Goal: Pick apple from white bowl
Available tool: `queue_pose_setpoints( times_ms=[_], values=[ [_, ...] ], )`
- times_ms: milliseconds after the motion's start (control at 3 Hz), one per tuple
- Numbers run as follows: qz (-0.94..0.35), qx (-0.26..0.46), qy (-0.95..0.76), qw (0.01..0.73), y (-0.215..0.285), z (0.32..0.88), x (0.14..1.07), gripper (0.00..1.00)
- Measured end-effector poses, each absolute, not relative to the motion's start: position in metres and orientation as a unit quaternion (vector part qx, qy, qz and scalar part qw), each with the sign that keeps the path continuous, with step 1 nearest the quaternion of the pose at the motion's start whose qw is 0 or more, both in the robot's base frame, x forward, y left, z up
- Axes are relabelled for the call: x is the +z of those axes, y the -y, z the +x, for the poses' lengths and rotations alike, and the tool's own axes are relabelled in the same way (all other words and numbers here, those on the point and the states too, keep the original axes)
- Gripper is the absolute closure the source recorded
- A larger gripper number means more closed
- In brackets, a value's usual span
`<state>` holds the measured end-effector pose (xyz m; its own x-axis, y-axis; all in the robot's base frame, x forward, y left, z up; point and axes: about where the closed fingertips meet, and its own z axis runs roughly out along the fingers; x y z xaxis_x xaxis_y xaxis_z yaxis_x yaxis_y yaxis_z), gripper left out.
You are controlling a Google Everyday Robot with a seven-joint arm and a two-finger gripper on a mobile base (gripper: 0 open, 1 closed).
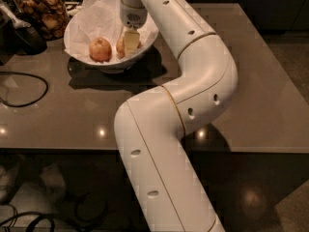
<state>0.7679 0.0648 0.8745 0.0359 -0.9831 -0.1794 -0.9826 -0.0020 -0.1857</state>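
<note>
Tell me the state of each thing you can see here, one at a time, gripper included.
gripper: lowered into the white bowl, right against the apple.
apple: in the bowl, partly hidden behind the gripper.
white bowl: upright on the table, lined with crumpled paper, holding two apples.
redder apple: resting in the bowl, apart from the gripper.
glass jar: upright beside the bowl, holding brown snacks.

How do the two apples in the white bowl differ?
Colour: the redder apple is pinkish-red, the yellower apple tan-yellow. View: the redder apple lies fully visible, apart from the tool; the yellower apple is partly hidden behind the tool, which hangs inside the white bowl. Both rest on its white paper lining.
</note>
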Motion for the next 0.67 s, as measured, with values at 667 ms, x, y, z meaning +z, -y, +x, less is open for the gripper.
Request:
queue_pose_setpoints(
  times_ms=[667],
  values=[
    [-0.717,-0.008,-0.686,0.121,-0.0666,0.7691,0.8687,0.3]
  ],
)
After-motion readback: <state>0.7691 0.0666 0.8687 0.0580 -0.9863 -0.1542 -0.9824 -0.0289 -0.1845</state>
